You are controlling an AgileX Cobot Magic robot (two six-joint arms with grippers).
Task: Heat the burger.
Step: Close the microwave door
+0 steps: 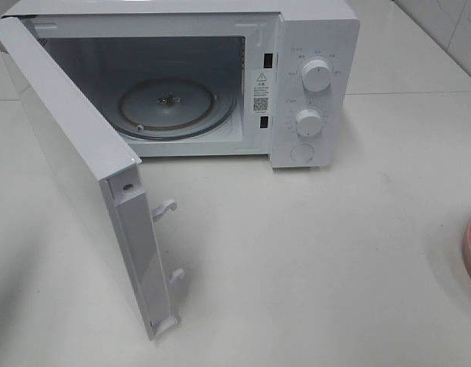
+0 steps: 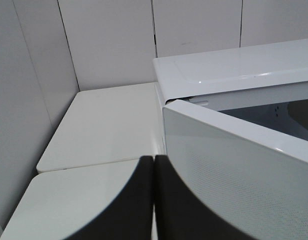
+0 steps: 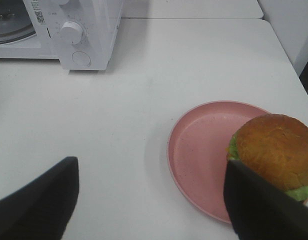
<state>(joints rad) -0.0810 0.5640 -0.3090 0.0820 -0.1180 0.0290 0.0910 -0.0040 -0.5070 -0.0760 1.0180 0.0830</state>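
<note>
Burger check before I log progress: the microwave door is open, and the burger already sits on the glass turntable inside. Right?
Not quite. The microwave door is open, but the turntable is bare in the exterior high view; the right wrist view shows the burger on the pink plate.

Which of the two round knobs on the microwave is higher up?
The upper knob is the higher one. It sits near the top of the white control panel, with the lower knob beneath it and a round button lowest of all.

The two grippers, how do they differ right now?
The left gripper is shut, its fingers pressed together with nothing between them; the right gripper stands wide open. The left one is beside the open microwave door; the right one hovers by the burger on the pink plate. Both have dark fingers and hold nothing.
</note>
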